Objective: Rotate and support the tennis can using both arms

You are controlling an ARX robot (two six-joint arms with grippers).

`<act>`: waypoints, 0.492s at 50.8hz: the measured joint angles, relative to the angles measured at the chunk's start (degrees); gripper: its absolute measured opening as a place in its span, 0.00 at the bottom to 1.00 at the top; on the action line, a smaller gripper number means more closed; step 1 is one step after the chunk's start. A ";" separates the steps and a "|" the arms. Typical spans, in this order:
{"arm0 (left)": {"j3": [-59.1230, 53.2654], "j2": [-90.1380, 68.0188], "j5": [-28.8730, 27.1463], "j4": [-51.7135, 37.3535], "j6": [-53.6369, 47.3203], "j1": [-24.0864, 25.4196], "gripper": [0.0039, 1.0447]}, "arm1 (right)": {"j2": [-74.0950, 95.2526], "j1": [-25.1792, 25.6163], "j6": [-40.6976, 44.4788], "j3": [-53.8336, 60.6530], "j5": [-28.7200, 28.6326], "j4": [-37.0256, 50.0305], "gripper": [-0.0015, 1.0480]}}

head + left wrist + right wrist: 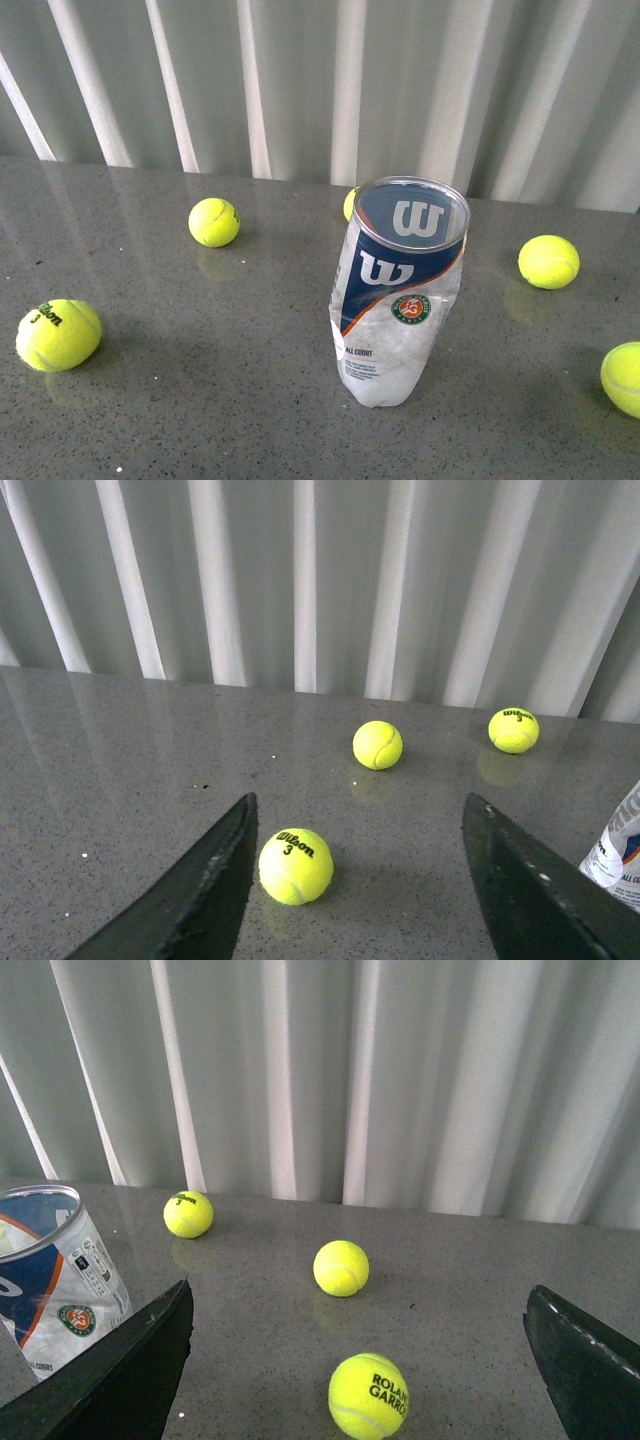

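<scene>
The tennis can (400, 290), a clear wrinkled tube with a navy band and white W, stands upright and empty in the middle of the grey table, open mouth up. Neither arm shows in the front view. My left gripper (358, 875) is open, low over the table; a Wilson ball (295, 865) lies between its fingers and the can's lower edge (618, 850) shows at the side. My right gripper (360, 1360) is open wide; a Roland Garros ball (369, 1396) lies between its fingers, and the can (55, 1280) stands just beyond one finger (120, 1380).
Several yellow-green tennis balls lie loose on the grey table (200, 360): one at front left (58, 334), one behind it (214, 221), two at the right (548, 261) (622, 378), one partly hidden behind the can (350, 203). A white pleated curtain (320, 80) closes the back.
</scene>
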State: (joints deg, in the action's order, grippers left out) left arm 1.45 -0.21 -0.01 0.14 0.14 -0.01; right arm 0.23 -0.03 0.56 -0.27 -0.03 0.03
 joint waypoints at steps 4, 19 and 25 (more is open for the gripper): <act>0.00 0.00 0.00 0.00 0.00 0.00 0.76 | 0.00 0.00 0.00 0.00 0.00 0.00 0.93; 0.00 0.00 0.00 0.00 0.00 0.00 0.94 | 0.00 0.00 0.00 0.00 0.02 0.00 0.93; 0.00 0.00 0.00 0.00 0.00 0.00 0.94 | 0.00 0.00 0.00 0.00 0.00 0.00 0.93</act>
State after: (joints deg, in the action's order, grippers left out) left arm 1.45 -0.21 -0.01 0.14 0.14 -0.01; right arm 0.23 -0.03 0.56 -0.27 -0.03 0.03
